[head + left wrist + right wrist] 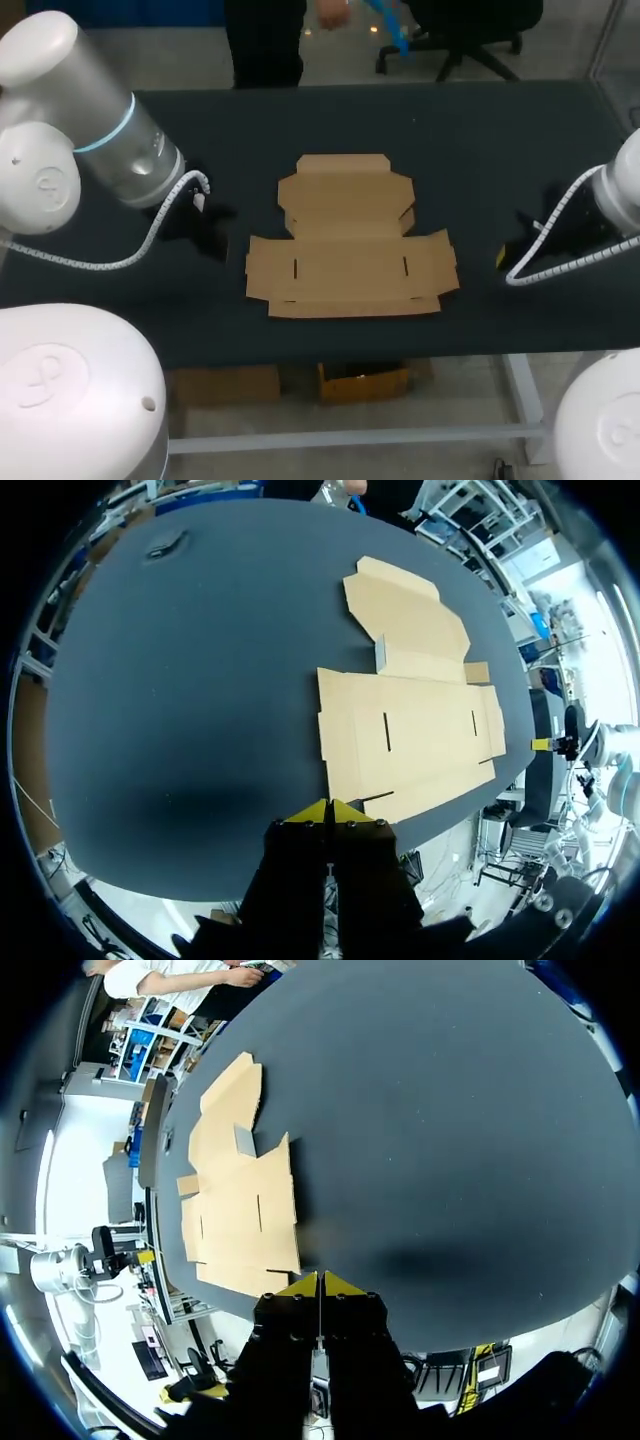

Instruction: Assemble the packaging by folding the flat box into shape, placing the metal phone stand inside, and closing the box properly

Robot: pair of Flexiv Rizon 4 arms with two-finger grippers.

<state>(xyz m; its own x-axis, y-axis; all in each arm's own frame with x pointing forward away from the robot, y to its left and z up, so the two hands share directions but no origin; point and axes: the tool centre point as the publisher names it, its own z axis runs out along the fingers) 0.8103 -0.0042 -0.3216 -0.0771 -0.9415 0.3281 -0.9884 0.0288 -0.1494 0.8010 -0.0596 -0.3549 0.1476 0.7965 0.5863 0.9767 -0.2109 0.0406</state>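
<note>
At the two sides of the table point(480, 140), seen from above, both pincers are dark shapes that barely stand out from the dark top (one yellow tip shows at the right). Their wrist views show the left gripper point(330, 808) and the right gripper point(320, 1280) with tips pressed together on nothing. The flat box point(350, 240) lies unfolded mid-table, well apart from both.

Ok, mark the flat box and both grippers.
flat box point(350, 265), head view, on its wide middle panel.
left gripper point(330, 811), left wrist view, midway between its tips.
right gripper point(319, 1283), right wrist view, midway between its tips.
</note>
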